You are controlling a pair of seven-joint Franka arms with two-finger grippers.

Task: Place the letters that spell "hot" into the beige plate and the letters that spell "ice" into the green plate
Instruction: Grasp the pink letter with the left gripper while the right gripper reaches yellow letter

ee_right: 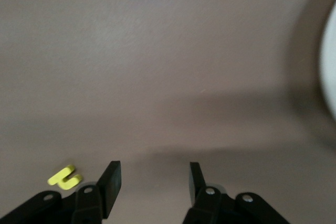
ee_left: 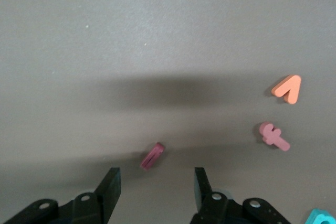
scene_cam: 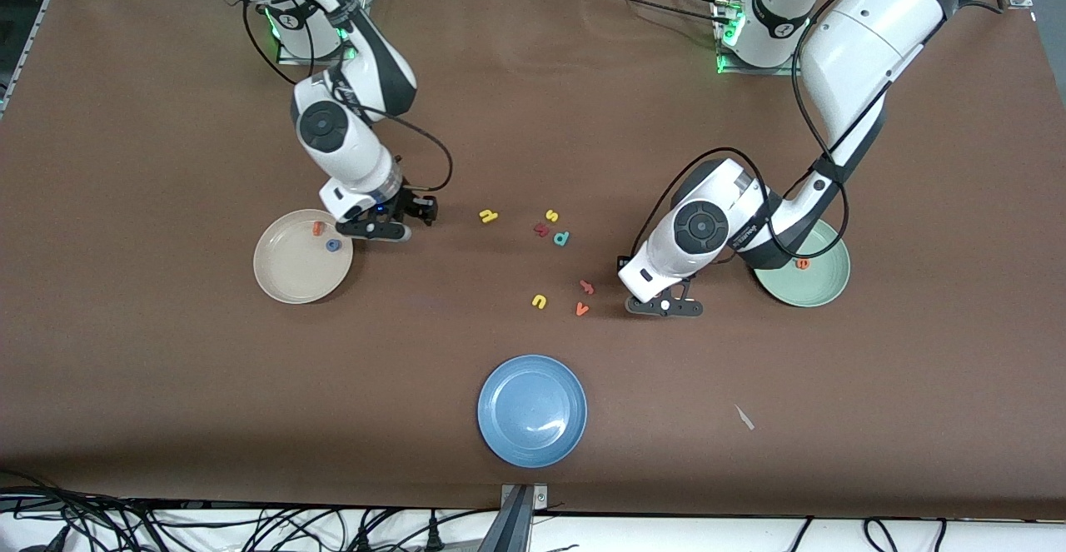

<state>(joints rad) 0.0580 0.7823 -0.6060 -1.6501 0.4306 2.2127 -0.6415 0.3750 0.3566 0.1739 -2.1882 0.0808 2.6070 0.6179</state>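
Left end effector [ee_left: 155, 190] low over the tabletop [scene_cam: 166, 369], jaws parted and empty, dark red i [ee_left: 152, 156] just ahead, tipped on edge. Right end effector [ee_right: 152, 184] by the beige plate [scene_cam: 287, 281], also parted, empty; yellow h [ee_right: 65, 177] beside one finger. Orange t [scene_cam: 317, 228] and blue o [scene_cam: 334, 245] plated; orange e [scene_cam: 803, 264] in the green plate [scene_cam: 820, 285]. Risk: tilted i flicked away if pinched off-centre.

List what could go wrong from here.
The dark red stick-shaped letter i lies slanted just off the open left gripper; closing may clip its end and flick it away. The wider dark red letter nearby could be taken instead. The open right gripper beside the round beige plate may nudge it.
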